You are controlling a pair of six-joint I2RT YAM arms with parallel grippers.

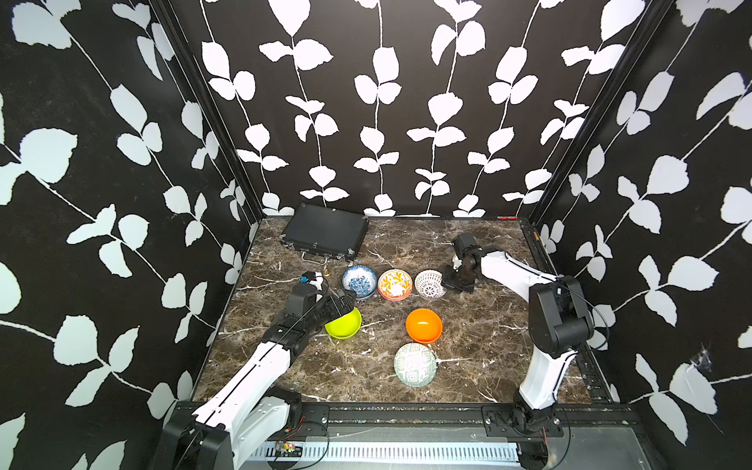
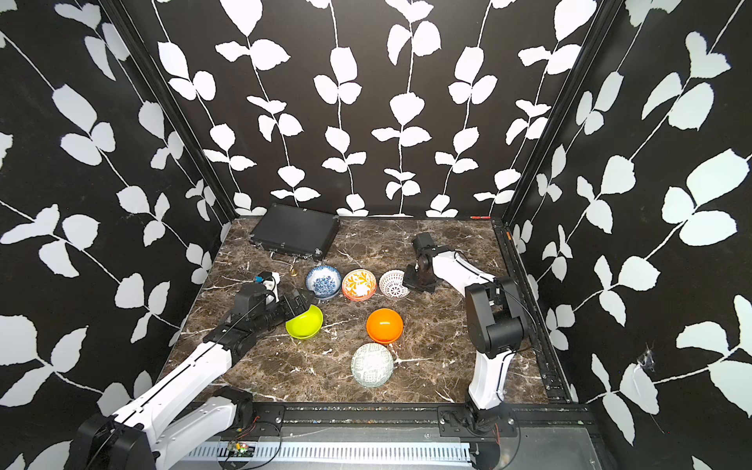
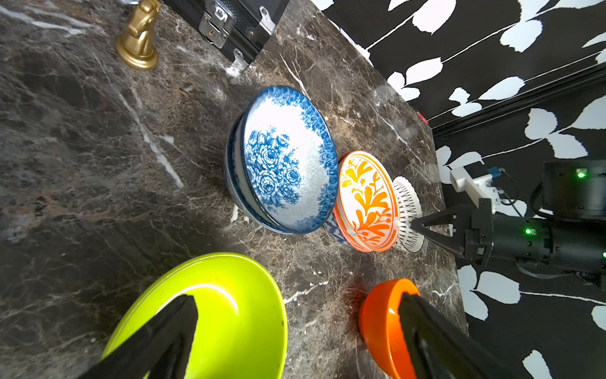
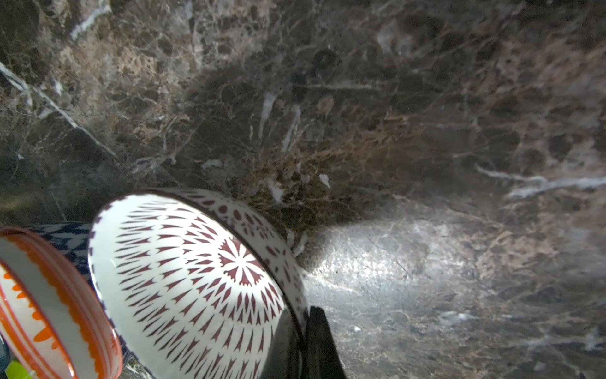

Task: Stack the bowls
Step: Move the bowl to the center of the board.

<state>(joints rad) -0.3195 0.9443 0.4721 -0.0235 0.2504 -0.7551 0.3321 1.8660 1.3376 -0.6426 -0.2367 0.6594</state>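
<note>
1. White lattice bowl: tilted, at the right end of the mid-table row, just beside the orange-white patterned bowls and the blue floral bowls.
2. Right gripper: pinched together on its rim.
3. Left gripper: spread wide, holding nothing, one finger over the lime bowl.
4. Nearer the front: orange bowl, pale green bowl.

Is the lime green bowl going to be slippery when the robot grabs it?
Probably a little: the lime green bowl looks smooth and shiny, with a bright glare inside. It looks hard, so its thin rim likely won't bend when pinched. It is wide and shallow, so a push would more likely slide it than tip it.
</note>
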